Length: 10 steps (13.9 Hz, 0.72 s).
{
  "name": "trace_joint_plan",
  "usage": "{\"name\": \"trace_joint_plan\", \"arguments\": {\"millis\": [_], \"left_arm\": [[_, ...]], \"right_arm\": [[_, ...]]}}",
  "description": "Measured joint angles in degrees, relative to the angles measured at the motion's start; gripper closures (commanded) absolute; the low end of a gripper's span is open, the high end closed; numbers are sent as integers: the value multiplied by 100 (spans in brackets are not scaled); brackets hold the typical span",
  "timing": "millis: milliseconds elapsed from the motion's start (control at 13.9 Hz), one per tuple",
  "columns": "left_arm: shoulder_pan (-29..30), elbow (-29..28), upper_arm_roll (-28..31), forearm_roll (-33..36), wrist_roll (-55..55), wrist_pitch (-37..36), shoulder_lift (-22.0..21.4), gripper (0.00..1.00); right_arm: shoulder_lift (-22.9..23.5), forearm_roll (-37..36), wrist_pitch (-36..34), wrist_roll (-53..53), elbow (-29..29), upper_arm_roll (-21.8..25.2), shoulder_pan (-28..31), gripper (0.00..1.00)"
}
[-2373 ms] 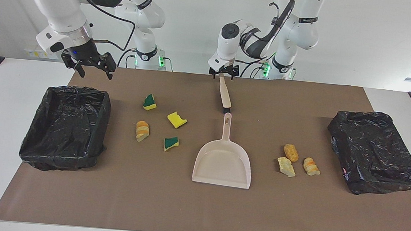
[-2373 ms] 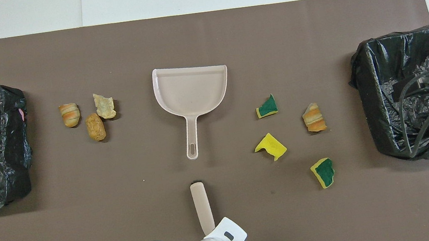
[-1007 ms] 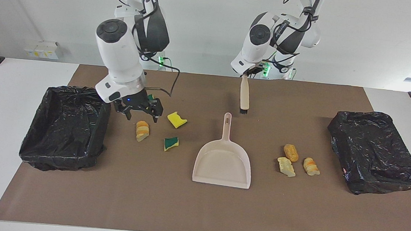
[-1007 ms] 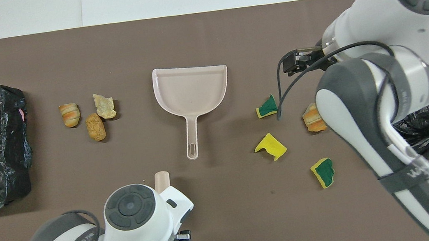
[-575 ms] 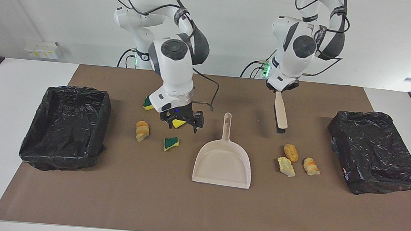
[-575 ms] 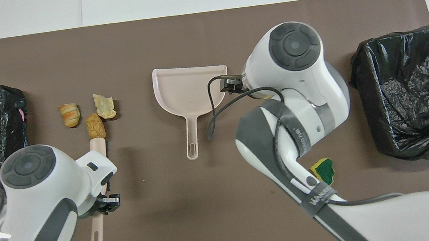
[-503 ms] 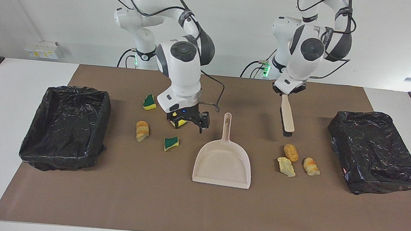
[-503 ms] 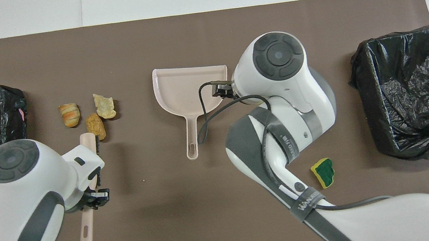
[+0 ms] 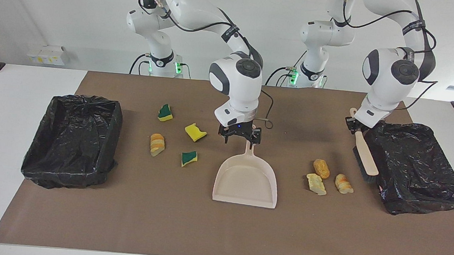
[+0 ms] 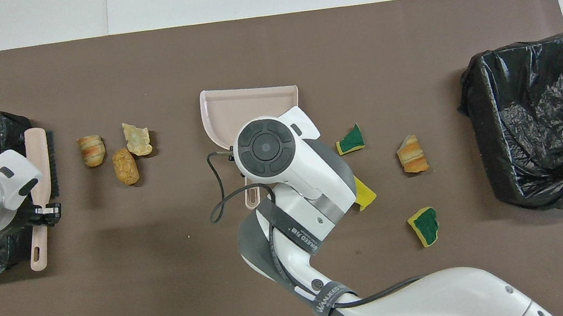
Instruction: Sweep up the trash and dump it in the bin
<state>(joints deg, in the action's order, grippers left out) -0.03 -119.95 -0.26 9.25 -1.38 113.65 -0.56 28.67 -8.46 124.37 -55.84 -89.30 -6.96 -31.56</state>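
A: Right claw [image 9: 239,135] hangs spread wide over the handle of the beige plastic dustpan [image 9: 246,180], gripping nothing.

B: And the left claw [image 9: 355,125] is clenched on the beige long-handled brush [image 9: 365,156], at the edge of a black bag-lined bin [image 9: 414,168].

A: Trash on the bench [image 9: 187,225]: three tan bread-like lumps [image 9: 327,177] beside that brush, and yellow-and-green sponge pieces with one more lump [image 9: 177,135] toward the other black bin [image 9: 73,140].

Beige dustpan [image 10: 247,105] mid-mat, partly covered by the right arm [image 10: 289,178]. Three bread lumps [image 10: 117,152] toward the left arm's end, beside a brush [image 10: 38,174] clamped in the left gripper [image 10: 45,213]. Sponge pieces [image 10: 351,140] and another lump [image 10: 411,154] near a black-lined bin [image 10: 538,124].
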Motion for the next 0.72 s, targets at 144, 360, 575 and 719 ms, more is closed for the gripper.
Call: {"name": "trace_joint_plan", "arguments": {"millis": [144, 360, 575, 719], "left_arm": [[56, 165, -7, 25, 38, 33, 197, 100], [57, 139, -32, 26, 37, 101, 373, 100], [57, 62, -36, 26, 34, 259, 465, 100], [57, 48, -36, 26, 34, 260, 465, 100]], "right_arm": [[47, -15, 90, -43, 0, 0, -62, 12], [53, -25, 91, -43, -26, -1, -156, 20], [61, -35, 203, 57, -181, -2, -202, 34], [61, -35, 215, 141, -224, -2, -202, 49]]}}
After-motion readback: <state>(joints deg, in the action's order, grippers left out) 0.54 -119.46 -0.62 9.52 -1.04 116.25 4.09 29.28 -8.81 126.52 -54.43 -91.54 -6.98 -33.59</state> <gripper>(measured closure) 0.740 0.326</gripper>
